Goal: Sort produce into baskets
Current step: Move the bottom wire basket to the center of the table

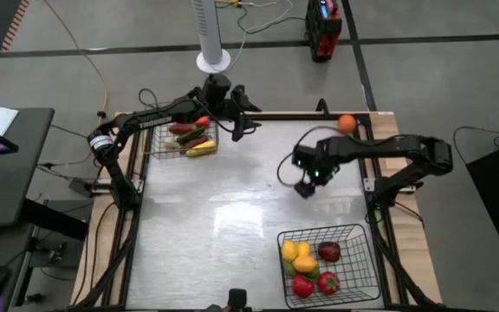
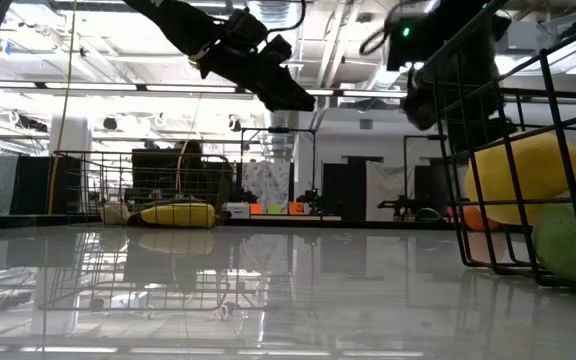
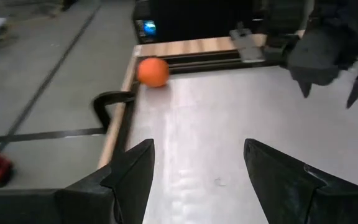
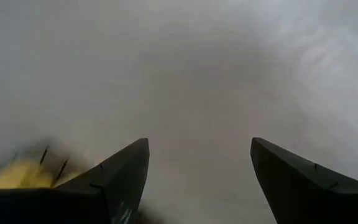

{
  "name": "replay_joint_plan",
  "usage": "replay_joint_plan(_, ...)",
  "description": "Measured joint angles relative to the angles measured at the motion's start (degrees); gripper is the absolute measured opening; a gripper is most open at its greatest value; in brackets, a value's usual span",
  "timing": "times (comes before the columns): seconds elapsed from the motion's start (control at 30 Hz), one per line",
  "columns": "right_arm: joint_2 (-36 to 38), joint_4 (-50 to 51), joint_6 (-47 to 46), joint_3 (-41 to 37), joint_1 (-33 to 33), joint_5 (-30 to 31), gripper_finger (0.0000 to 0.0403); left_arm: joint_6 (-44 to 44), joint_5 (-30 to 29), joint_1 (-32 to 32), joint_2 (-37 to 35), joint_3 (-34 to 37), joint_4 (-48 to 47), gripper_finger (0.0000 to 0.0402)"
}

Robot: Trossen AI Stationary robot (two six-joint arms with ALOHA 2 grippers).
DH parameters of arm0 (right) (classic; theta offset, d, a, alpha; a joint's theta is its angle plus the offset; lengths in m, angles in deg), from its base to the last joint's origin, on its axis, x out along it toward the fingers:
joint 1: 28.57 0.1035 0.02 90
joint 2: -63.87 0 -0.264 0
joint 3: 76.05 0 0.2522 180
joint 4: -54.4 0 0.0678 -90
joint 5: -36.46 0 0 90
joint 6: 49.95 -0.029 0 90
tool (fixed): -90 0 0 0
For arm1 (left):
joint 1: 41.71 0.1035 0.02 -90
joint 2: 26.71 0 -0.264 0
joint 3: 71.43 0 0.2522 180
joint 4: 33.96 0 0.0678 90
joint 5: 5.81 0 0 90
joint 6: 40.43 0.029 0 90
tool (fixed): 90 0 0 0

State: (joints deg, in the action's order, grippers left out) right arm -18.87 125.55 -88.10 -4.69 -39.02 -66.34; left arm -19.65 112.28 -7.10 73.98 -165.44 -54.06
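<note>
The grey-silver basket (image 1: 184, 139) stands at the far left and holds long red, green, maroon and yellow pieces. The black basket (image 1: 329, 264) stands at the near right and holds round yellow, red and green pieces. An orange round piece (image 1: 346, 123) lies at the table's far right edge; it also shows in the left wrist view (image 3: 152, 71). My left gripper (image 1: 248, 121) hangs open and empty just right of the grey basket, above the table. My right gripper (image 1: 306, 186) is open and empty over the bare middle right of the table, fingers pointing down.
The table top (image 1: 215, 217) is a shiny white sheet inside a black frame. A clamp (image 3: 107, 102) grips the far edge near the orange piece. In the low view the black basket (image 2: 528, 180) fills the right side close to the camera.
</note>
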Motion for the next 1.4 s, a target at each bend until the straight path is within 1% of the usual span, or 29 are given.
replay_joint_plan(0.07,0.0,-0.1,0.5,0.0,3.5,-4.4,0.0308,0.0,2.3,0.0,-0.1,0.0,-0.9,0.0235)
replay_joint_plan(0.13,0.0,0.0,0.4,0.0,7.0,-6.8,0.0308,-0.2,4.6,-0.1,-0.1,0.0,-0.8,0.0235)
replay_joint_plan(0.27,0.0,-0.3,-3.4,0.0,13.8,-6.7,0.0308,-1.3,7.0,-0.2,-0.2,0.0,0.3,0.0235)
replay_joint_plan(0.37,0.0,-1.6,-2.6,0.0,16.5,-6.6,0.0308,-1.4,7.1,-0.4,-0.7,0.0,0.1,0.0235)
replay_joint_plan(0.53,0.6,1.9,-3.7,3.0,15.8,-4.5,0.0299,-1.1,7.2,-0.6,-1.6,0.0,0.0,0.0235)
replay_joint_plan(0.7,3.3,1.9,-3.0,10.0,16.4,-4.6,0.0291,-0.3,6.4,-0.5,-1.6,0.0,-1.1,0.0235)
replay_joint_plan(0.77,4.2,1.4,-4.3,12.7,18.3,-4.1,0.0291,0.3,5.4,-0.5,-1.6,0.0,-2.3,0.0235)
replay_joint_plan(0.8,4.5,1.6,-4.7,13.7,19.8,-2.9,0.029,0.4,5.1,-0.5,-1.6,0.0,-2.7,0.0235)
replay_joint_plan(0.87,4.6,2.4,-4.6,14.0,23.8,0.9,0.029,0.5,5.1,-0.2,-1.6,0.0,-3.1,0.0235)
replay_joint_plan(0.93,3.2,4.2,-3.2,13.6,28.1,5.5,0.029,0.5,5.1,0.0,-1.6,0.0,-3.1,0.0235)
replay_joint_plan(1.0,0.9,8.5,-2.0,13.4,31.2,7.6,0.029,0.4,5.1,0.0,-1.6,0.0,-3.1,0.0235)
replay_joint_plan(1.1,-2.2,13.9,-4.3,13.4,33.4,7.7,0.029,-0.5,5.1,0.0,-1.6,0.0,-3.0,0.0235)
replay_joint_plan(1.27,-5.0,13.5,-5.3,13.4,34.5,6.4,0.0287,-1.5,5.0,-0.1,-1.6,0.0,-3.1,0.0235)
replay_joint_plan(1.4,-6.9,14.1,-3.2,13.4,34.9,5.6,0.0263,-1.5,4.9,0.0,-1.5,0.0,-3.1,0.0235)
